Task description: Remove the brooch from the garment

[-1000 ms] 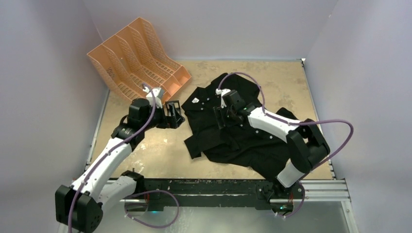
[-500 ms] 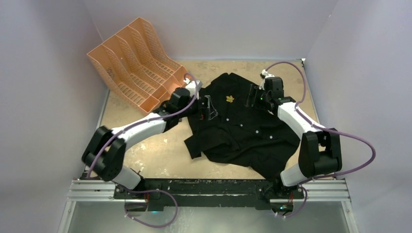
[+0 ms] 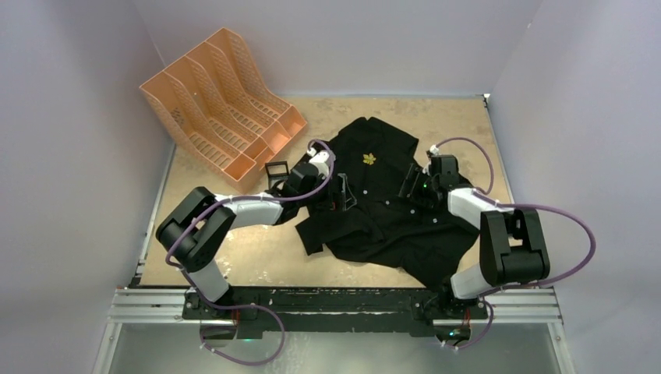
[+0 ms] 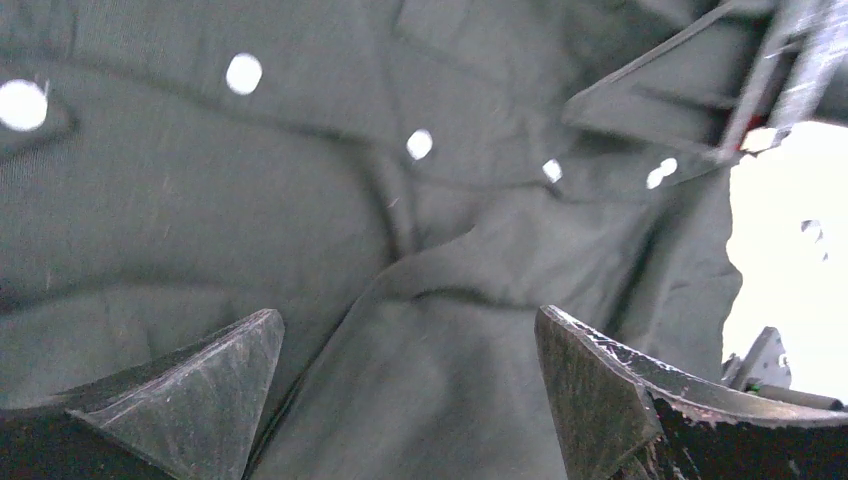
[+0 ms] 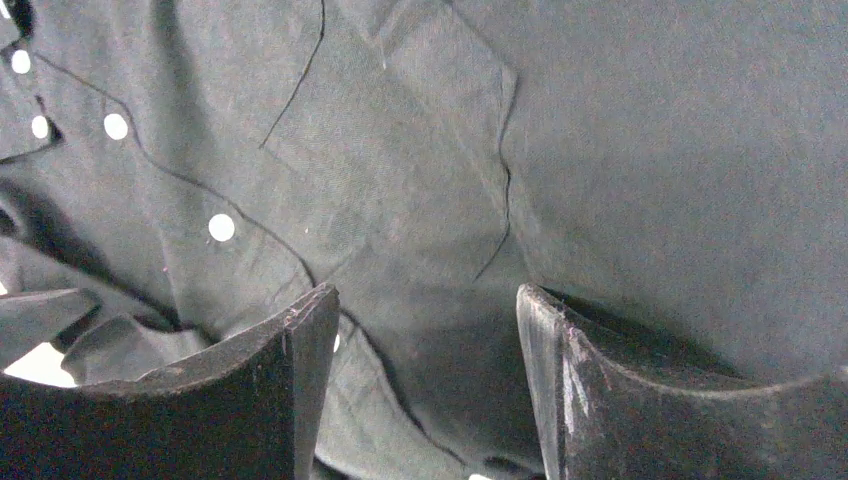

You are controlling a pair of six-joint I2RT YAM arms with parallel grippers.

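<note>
Both grippers have dropped lower in the top view since half a second ago, ending below the brooch line. The left arm has also folded its elbow back toward its base. Brooch unmoved.

Brooch (image 3: 369,159): gold leaf pin, still fastened on the upper chest of the black shirt (image 3: 390,226), just above frame centre in the top view. Neither wrist camera shows it; both see only dark cloth and white buttons (image 4: 244,73).

Left gripper (image 3: 343,192): low over the placket, below and left of the pin, jaws spread wide with nothing between them.
Right gripper (image 3: 411,185): low over the cloth, below and right of the pin, jaws likewise wide and empty.

Judgement: step in hand is the approach and bracing.
- One gripper should pin the fabric just beside the brooch.
- The other should close on the metal leaf alone, not on cloth.
- Both must first shift toward the top of the frame.
- Pull slowly, as the shirt is likely to lift with the pin.

Orange file tray (image 3: 218,93) sits upper left, well apart.
</note>
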